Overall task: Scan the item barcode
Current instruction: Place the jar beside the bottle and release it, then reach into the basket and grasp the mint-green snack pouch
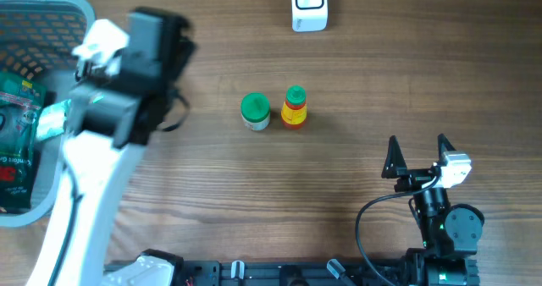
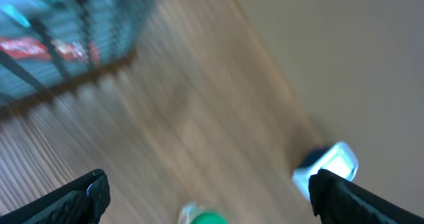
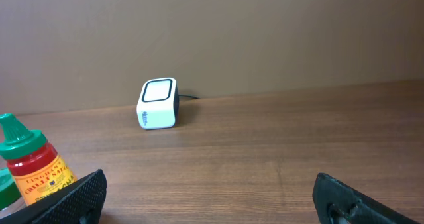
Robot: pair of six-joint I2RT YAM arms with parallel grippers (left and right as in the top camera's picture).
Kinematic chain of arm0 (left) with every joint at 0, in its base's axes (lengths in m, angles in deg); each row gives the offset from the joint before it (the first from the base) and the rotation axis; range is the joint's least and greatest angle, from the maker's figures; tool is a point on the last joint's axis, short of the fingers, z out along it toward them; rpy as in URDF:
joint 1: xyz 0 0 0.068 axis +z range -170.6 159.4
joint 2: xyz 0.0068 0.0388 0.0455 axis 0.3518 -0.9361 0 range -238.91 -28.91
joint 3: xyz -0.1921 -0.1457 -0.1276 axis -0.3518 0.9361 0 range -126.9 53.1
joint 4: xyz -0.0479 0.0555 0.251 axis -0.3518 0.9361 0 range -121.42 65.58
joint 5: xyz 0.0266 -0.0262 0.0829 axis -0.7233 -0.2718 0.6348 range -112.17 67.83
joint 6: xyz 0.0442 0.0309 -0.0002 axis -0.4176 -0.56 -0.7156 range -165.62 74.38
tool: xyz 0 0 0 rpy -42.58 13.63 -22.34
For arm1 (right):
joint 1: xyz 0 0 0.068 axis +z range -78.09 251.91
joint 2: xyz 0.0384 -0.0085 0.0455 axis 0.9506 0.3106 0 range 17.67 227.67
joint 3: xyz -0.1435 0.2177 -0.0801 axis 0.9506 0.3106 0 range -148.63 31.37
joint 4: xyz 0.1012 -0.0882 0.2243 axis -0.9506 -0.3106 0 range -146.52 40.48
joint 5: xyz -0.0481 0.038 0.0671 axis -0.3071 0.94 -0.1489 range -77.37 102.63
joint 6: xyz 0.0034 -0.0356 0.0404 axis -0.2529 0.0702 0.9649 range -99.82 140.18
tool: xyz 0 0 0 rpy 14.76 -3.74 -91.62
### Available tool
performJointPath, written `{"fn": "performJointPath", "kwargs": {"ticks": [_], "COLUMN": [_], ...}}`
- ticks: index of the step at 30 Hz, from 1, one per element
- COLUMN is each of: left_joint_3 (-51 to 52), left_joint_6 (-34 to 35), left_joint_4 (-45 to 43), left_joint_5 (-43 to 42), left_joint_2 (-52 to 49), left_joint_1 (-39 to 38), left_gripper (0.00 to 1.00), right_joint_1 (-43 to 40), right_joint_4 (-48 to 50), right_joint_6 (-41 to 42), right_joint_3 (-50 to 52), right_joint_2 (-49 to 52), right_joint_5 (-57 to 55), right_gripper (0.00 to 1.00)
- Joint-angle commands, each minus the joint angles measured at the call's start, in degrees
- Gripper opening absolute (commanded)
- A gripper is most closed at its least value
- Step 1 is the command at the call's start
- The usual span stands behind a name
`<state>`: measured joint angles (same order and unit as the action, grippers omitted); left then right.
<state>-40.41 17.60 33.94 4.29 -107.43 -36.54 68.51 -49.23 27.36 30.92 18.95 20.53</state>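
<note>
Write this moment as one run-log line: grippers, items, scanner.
left gripper: open, empty | right gripper: open, empty | sauce bottle, green-lidded jar: upright, untouched | scanner: far edge | scan: not done

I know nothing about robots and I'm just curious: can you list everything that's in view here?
barcode scanner: one, white, far edge of table
sauce bottle: one, red, green cap, yellow label, table centre
jar: one, green lid, beside the bottle
basket: one, light grey, table's left end
packet: at least one, green, in the basket
table: one, brown wood
left gripper: one, black, open, empty, near the basket
right gripper: one, black, open, empty, near edge
</note>
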Motion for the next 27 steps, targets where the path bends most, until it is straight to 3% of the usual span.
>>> {"fn": "performJointPath", "kwargs": {"ticks": [1,9,17,27], "left_joint_3": [-1.4,-2.1,-2.1,-2.1], "left_joint_6": [-3.1,-13.6,-13.5,-13.5], "left_joint_4": [-0.3,-4.4,-4.7,-1.4], "left_joint_5": [4.1,4.1,4.3,1.3], "left_joint_2": [5.4,9.6,4.9,-8.1], "left_joint_1": [7.1,24.1,42.7,49.2], "left_gripper": [1.00,1.00,1.00,1.00], "right_joint_1": [0.3,0.3,0.3,0.3], "right_joint_4": [0.2,0.2,0.2,0.2], "right_joint_6": [-1.0,-1.0,-1.0,-1.0], "right_joint_3": [0.1,0.1,0.1,0.1], "right_joint_2": [0.0,0.0,0.0,0.0], "right_joint_5": [0.3,0.3,0.3,0.3], "right_gripper": [1.00,1.00,1.00,1.00]}}
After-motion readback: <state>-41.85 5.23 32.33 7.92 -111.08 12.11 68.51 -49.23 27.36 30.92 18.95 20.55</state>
